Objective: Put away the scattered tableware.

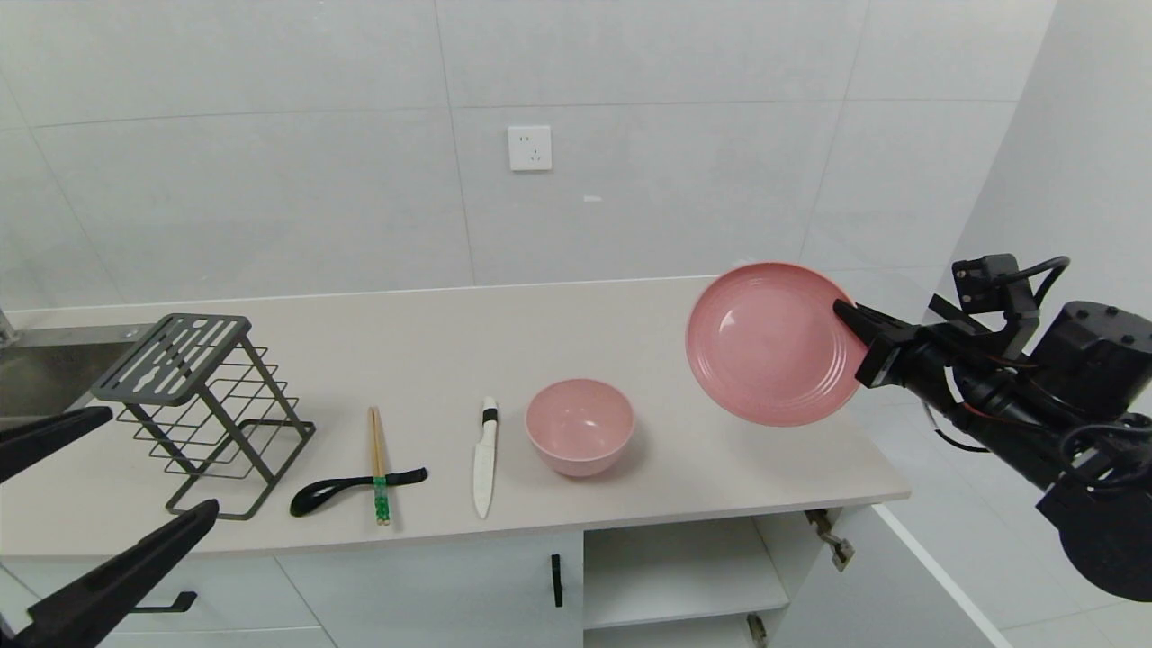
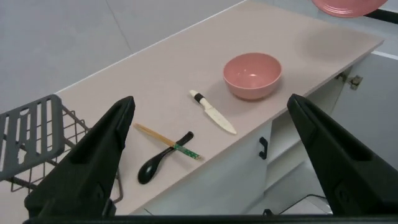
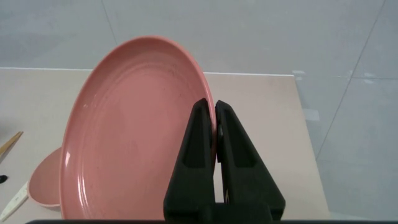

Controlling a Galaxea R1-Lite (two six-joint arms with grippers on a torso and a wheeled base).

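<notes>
1. The left gripper (image 1: 164, 459), fingers spread wide, hovers off the counter's (image 1: 432, 342) front left.
2. Near the front edge, a black spoon (image 1: 355, 486) crosses the chopsticks (image 1: 379, 463).
3. A white knife (image 1: 486, 457) lies beside a pink bowl (image 1: 580, 425), and a wire rack (image 1: 193, 396) stands to the left.
4. The right gripper (image 1: 841, 308) pinches the pink plate's (image 1: 765, 346) rim, holding it tilted above the counter's right end.
5. A wall socket (image 1: 529, 148) sits behind.

We see our right arm (image 1: 1017, 396) stretched into the head view from 3 o'clock. The right jaws point toward 10 o'clock and are pinched tight on the rim of the pink plate (image 1: 765, 346), which is held tilted in the air. Our left jaws sit at 8 o'clock, spread wide apart.
</notes>
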